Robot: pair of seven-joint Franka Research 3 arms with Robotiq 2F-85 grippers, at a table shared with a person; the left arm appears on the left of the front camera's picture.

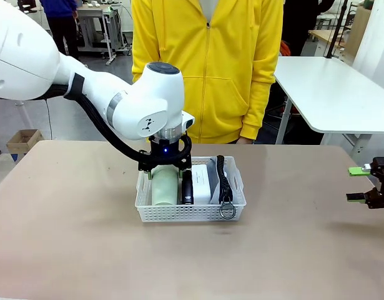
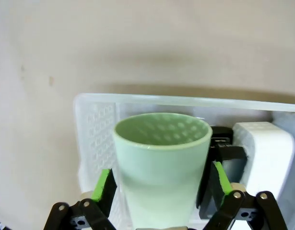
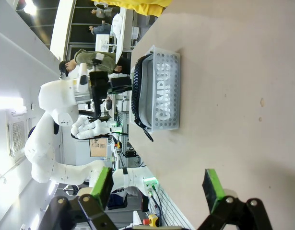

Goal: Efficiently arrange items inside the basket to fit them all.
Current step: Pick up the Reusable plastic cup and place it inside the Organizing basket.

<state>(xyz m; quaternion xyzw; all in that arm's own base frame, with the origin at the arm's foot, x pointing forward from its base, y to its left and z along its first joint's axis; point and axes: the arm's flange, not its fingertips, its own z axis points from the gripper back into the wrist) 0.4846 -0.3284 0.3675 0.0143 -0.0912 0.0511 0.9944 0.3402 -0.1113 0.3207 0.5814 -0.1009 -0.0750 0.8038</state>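
Left wrist view showed the left claw [image 2: 161, 189] open around the green cup [image 2: 160, 163] inside the basket [image 2: 97, 129]; the right claw [image 3: 159, 187] was spread wide.

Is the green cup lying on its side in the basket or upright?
On its side: the pale green tumbler cup lies lengthwise along the basket floor, between the left gripper's open fingers.

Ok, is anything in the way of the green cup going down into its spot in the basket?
Nothing visible is. The left gripper is open around the pale green tumbler cup in the basket's left end; the black stapler sits beside it, not under it.
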